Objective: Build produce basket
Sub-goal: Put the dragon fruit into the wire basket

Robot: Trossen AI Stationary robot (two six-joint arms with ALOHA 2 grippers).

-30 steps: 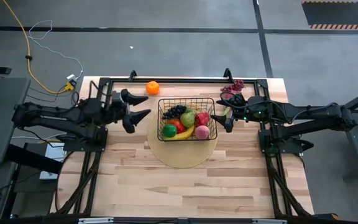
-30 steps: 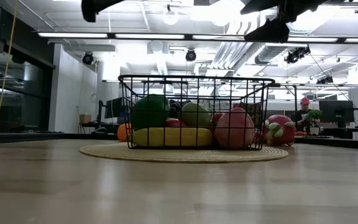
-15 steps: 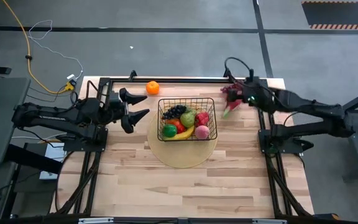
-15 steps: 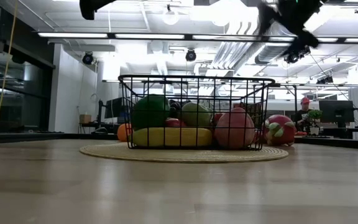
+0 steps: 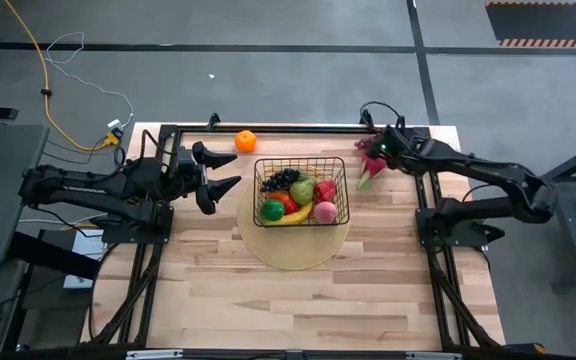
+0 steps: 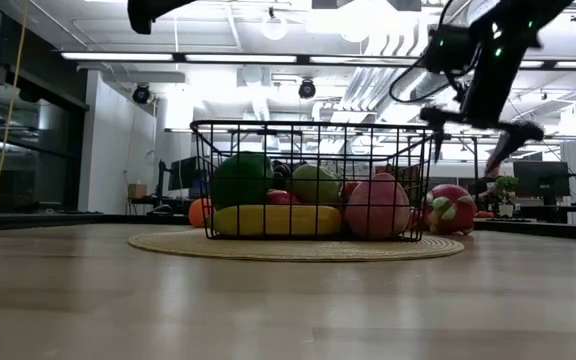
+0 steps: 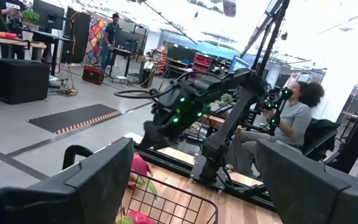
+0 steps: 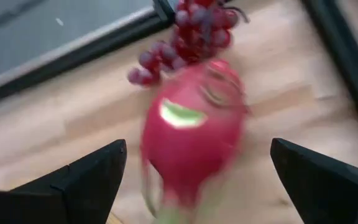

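Two tools released | right tool spread over blurred dragon fruit | grapes cut off

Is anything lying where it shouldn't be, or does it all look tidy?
Mostly tidy. Three fruits lie outside the basket: an orange near the table's far edge, and a pink dragon fruit beside red grapes, under the open right gripper. Nothing is spilled or damaged.

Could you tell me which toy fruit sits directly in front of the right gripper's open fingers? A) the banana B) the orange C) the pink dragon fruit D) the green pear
C: the right wrist view shows the pink dragon fruit on the table between the right gripper's open fingers, red grapes just beyond.
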